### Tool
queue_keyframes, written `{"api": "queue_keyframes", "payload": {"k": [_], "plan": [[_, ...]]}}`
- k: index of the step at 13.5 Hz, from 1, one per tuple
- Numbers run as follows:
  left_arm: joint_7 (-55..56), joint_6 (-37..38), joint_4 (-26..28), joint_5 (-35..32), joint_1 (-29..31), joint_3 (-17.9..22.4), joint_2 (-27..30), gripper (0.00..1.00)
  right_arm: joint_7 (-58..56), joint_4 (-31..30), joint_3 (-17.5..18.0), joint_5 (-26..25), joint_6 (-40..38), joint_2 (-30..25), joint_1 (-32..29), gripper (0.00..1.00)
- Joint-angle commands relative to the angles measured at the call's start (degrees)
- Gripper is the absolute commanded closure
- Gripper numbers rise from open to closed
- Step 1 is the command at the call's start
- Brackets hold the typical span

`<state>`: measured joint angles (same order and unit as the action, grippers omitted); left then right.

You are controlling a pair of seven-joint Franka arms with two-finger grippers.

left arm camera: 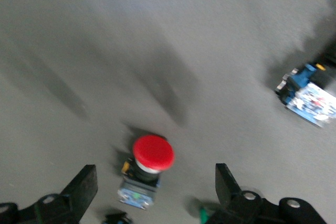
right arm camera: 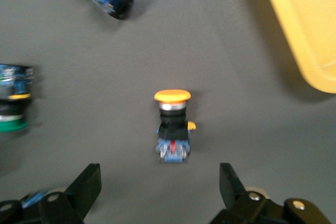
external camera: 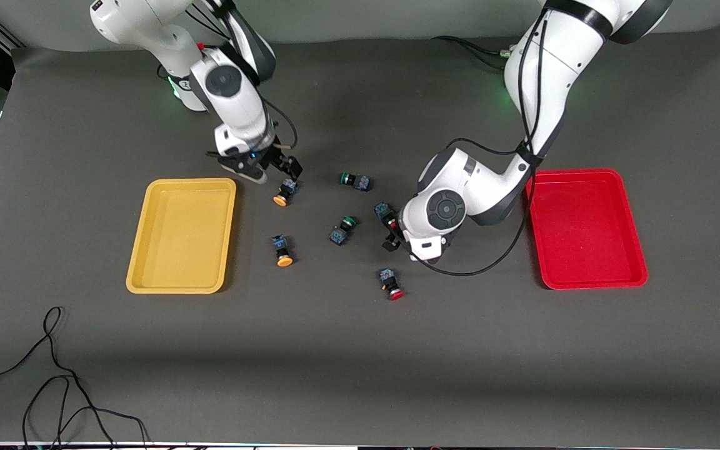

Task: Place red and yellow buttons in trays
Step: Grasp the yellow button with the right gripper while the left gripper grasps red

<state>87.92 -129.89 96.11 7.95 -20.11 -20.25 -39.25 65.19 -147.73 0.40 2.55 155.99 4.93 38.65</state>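
Buttons, loose on the table between yellow tray (external camera: 182,235) and red tray (external camera: 587,226).
We list dark bodies, round caps: yellow button (right arm camera: 172,125) under the wide-open right gripper (right arm camera: 160,192), red button (left arm camera: 147,169) under the wide-open left gripper (left arm camera: 156,192).

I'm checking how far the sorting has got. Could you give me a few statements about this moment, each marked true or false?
1. The yellow tray already holds a button. False: nothing lies in it.
2. The left pincer is open, with a red button on the table between its fingers. True.
3. The right pincer is shut on a yellow button. False: it is open, and that button lies on the table.
4. The red tray has nothing in it. True.
5. The two green buttons lie in the red tray. False: both lie on the table between the trays.
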Motion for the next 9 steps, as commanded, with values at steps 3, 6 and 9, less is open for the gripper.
{"api": "queue_keyframes", "payload": {"k": [3, 6, 9], "plan": [[2.87, -2.39, -1.36, -0.30, -2.83, 0.04, -2.14, 0.02, 1.52, 2.19, -0.75, 0.00, 5.29, 8.77, -0.33, 0.00], [2.52, -4.75, -1.01, -0.57, -4.24, 0.04, -3.20, 0.28, 1.43, 3.15, -1.01, 0.00, 5.47, 10.45, -0.33, 0.01], [2.78, -4.32, -1.10, -0.48, -4.15, 0.04, -3.11, 1.00, 0.72, 3.42, -1.10, -0.09, 5.47, 10.71, -0.33, 0.80]]}}
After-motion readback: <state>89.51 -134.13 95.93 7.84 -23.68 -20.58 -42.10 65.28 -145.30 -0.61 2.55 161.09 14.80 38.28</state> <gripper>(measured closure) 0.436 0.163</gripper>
